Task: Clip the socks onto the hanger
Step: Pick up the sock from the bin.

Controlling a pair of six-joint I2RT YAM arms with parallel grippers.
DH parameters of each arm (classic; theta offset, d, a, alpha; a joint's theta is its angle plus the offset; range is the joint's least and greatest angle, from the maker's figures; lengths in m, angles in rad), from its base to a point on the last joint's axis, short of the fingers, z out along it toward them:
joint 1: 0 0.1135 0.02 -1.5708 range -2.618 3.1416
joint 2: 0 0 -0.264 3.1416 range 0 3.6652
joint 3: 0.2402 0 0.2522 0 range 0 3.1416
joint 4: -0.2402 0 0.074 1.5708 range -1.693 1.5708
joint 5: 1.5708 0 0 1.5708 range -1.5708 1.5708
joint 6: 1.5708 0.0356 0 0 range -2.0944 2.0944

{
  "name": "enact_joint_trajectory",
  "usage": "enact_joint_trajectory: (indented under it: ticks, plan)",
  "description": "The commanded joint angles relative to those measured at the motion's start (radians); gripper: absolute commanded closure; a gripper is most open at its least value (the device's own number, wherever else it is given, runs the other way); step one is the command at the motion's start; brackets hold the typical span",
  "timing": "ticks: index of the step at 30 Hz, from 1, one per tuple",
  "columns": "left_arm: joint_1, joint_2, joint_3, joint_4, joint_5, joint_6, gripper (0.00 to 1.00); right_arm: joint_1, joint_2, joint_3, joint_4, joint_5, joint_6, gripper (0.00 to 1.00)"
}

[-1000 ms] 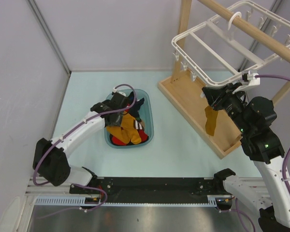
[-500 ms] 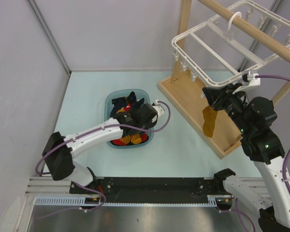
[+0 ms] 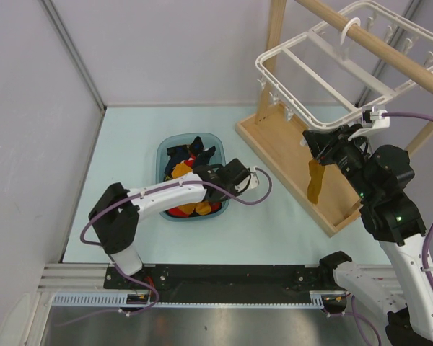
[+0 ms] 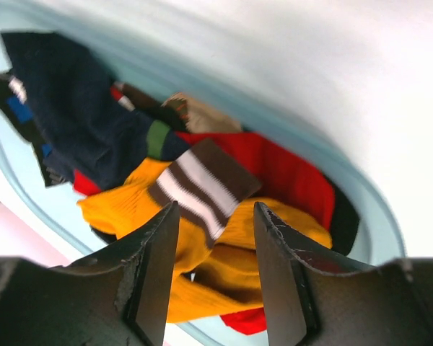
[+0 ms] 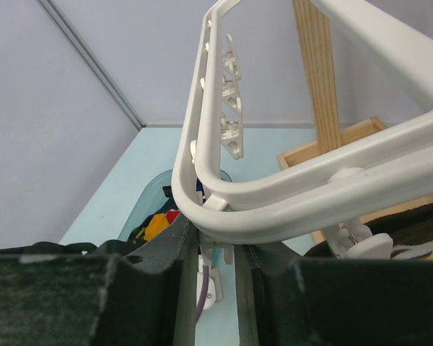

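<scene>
Mustard socks in pale-blue tub

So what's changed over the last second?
The left claw, open and empty, swung rightward across the translucent blue plastic basin and now faces the sock pile from its right side. Nothing was grasped or released. The right claw, the mustard-yellow fabric sock hanging by it and the white plastic drying hanger kept their places.

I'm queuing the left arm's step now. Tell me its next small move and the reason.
Probably lower the left end effector a little and close on the striped sock. Its jaws stand open and hold nothing, and in the wrist view that sock's cuff lies right between them, on top of the pile in the bin, so it looks free to be pinched.
</scene>
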Motion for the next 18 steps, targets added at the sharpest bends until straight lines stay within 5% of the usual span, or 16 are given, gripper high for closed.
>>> enact_joint_trajectory:
  ticks: [1,13,18]
  plan:
    - [-0.018,0.058,0.060,-0.052,0.023,0.057,0.49,-0.006,-0.003,0.030,-0.009,0.011,-0.017,1.00]
    - [-0.018,0.121,0.074,-0.079,-0.053,0.056,0.49,-0.006,0.004,0.030,-0.007,0.005,-0.016,1.00]
    - [-0.018,0.143,0.076,-0.043,-0.079,0.067,0.57,-0.006,0.004,0.032,-0.001,0.003,-0.019,1.00]
